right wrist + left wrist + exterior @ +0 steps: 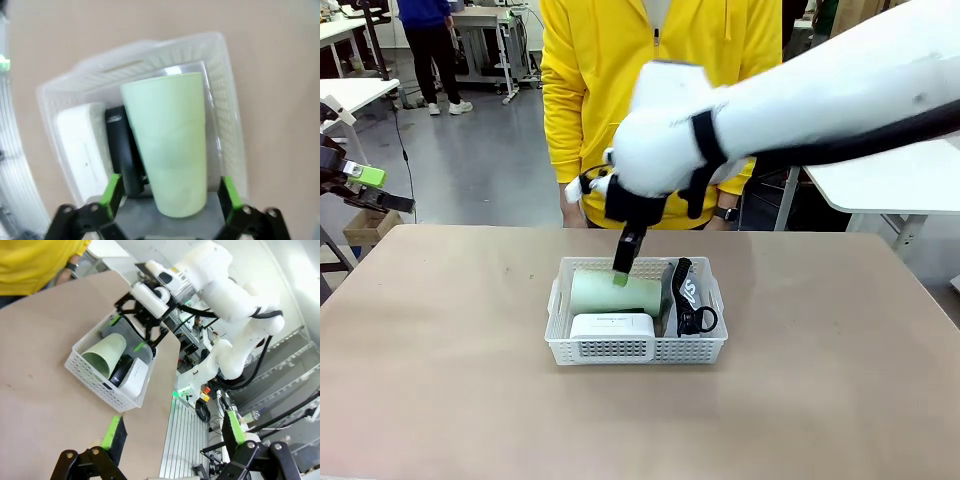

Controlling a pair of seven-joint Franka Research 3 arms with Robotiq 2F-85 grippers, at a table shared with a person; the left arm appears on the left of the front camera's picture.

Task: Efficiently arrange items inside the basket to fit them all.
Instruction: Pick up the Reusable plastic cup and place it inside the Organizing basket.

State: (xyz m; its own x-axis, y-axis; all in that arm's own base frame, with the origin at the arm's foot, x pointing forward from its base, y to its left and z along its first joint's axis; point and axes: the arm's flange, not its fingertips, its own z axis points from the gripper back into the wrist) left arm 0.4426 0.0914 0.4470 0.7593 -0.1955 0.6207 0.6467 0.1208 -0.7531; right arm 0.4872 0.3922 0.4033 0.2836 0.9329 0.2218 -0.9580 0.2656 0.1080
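Covering the scene is a tan table (440, 380), grey floor beyond. The basket (636, 347) sits mid-table, holding the pale green cup (605, 292) on its side; directly above, the right gripper (170, 192) is held spread, empty.

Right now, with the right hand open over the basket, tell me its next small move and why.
Probably lift the right hand straight up and clear. Its fingers stand open either side of the pale green plastic cup, which lies on its side in the white perforated plastic basket beside the white rounded boxy device, so nothing seems left to hold.
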